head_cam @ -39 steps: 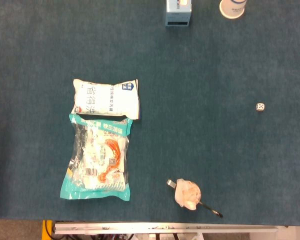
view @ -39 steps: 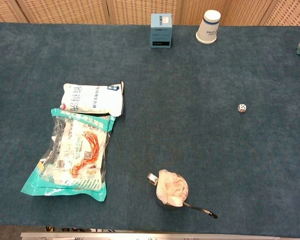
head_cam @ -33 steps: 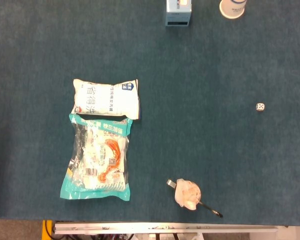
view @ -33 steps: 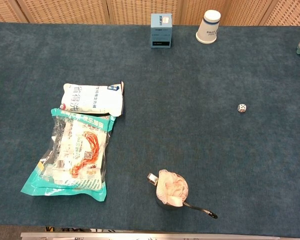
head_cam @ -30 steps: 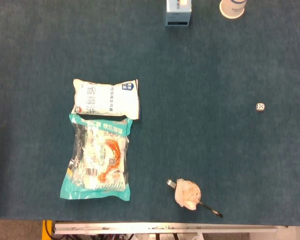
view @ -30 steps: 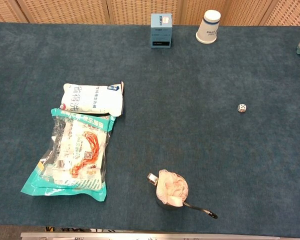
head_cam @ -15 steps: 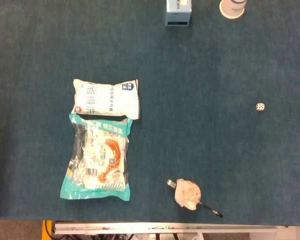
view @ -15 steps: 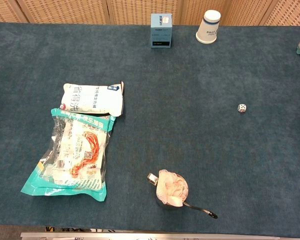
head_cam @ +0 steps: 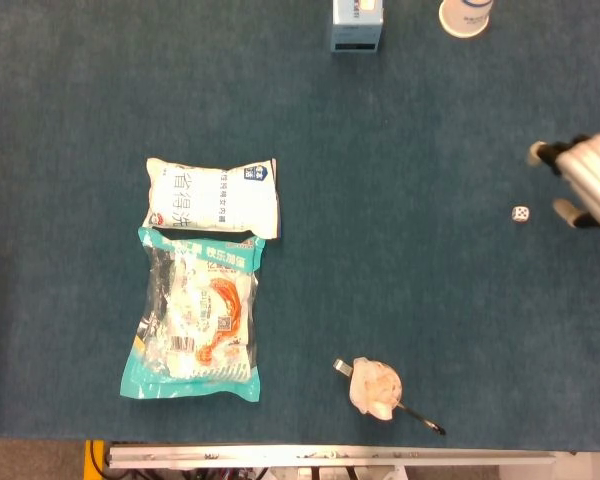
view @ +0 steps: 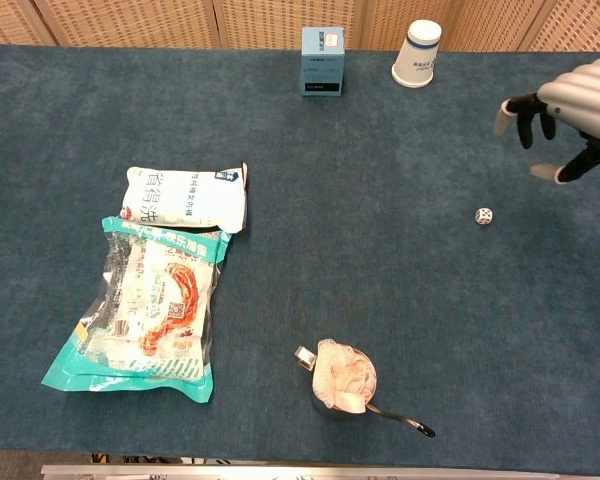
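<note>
Fuzzy blue carpet (view: 380, 280), cubic die (view: 484, 216).

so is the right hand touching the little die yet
No, the right hand hovers with its fingers spread and holding nothing, and bare blue cloth shows between them and the die in the chest view.

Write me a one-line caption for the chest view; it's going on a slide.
Right hand, fingers spread and empty, hovers above a small die on the blue table.

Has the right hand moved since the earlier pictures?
Yes. The right hand was out of view before; it has come in from the right edge and now hovers open just right of the die.
</note>
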Motion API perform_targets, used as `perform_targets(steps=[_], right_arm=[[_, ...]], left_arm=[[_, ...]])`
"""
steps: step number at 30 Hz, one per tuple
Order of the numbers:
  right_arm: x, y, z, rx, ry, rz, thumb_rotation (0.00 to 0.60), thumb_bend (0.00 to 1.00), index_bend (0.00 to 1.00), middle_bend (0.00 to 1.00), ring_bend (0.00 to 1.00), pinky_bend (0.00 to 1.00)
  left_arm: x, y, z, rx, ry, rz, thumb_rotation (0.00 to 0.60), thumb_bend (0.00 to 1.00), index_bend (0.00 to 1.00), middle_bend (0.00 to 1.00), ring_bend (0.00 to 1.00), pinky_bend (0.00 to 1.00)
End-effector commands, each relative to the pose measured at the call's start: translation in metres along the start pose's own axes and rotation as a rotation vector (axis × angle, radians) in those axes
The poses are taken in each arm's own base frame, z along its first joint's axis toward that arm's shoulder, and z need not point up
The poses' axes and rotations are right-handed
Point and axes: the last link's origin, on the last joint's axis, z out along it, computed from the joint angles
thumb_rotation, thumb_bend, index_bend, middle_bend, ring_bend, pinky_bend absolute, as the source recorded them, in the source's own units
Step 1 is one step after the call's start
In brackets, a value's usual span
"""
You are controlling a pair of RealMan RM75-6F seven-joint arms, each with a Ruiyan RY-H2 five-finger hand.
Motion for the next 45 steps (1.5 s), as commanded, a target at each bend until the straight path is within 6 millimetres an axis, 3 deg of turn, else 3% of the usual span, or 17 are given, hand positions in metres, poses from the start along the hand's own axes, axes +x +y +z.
perform_targets(steps=[1,3,5,8,12,25,45], right_arm=[[0.007,-0.004,0.030,0.042,-0.029,-0.011,0.600,0.59,0.35,0.56,0.57,0.89],[0.008,-0.007,0.041,0.061,-0.047,-0.015,0.600,0.74,0.35,0.63,0.66,0.94],[0.009,-0.009,0.050,0.075,-0.079,-0.014,0.600,0.91,0.35,0.77,0.79,1.00],[0.010,-0.014,0.059,0.092,-0.135,-0.013,0.600,1.00,0.36,0.90,0.88,1.00],[0.011,-0.020,0.065,0.109,-0.198,-0.024,0.600,1.00,0.38,0.99,0.95,1.00],[0.005,-0.039,0.067,0.106,-0.331,-0.061,0.600,1.00,0.43,1.00,1.00,1.00],[-0.022,-0.027,0.063,0.028,-0.421,-0.041,0.600,1.00,0.44,1.00,1.00,1.00]], left_arm=[[0.001,0.000,0.000,0.008,0.003,-0.001,0.600,0.26,0.44,0.32,0.19,0.35],[0.001,-0.001,-0.001,0.010,0.001,-0.004,0.600,0.26,0.44,0.32,0.19,0.35],[0.002,-0.002,-0.002,0.016,-0.002,-0.004,0.600,0.26,0.44,0.32,0.19,0.35],[0.004,-0.003,-0.003,0.020,-0.001,-0.003,0.600,0.26,0.44,0.32,0.19,0.35],[0.007,-0.004,-0.005,0.023,0.004,-0.009,0.600,0.26,0.44,0.32,0.19,0.35],[0.010,-0.006,-0.010,0.044,-0.011,0.002,0.600,0.26,0.44,0.32,0.19,0.35],[0.010,-0.006,-0.010,0.051,-0.033,-0.001,0.600,0.26,0.44,0.32,0.20,0.35]])
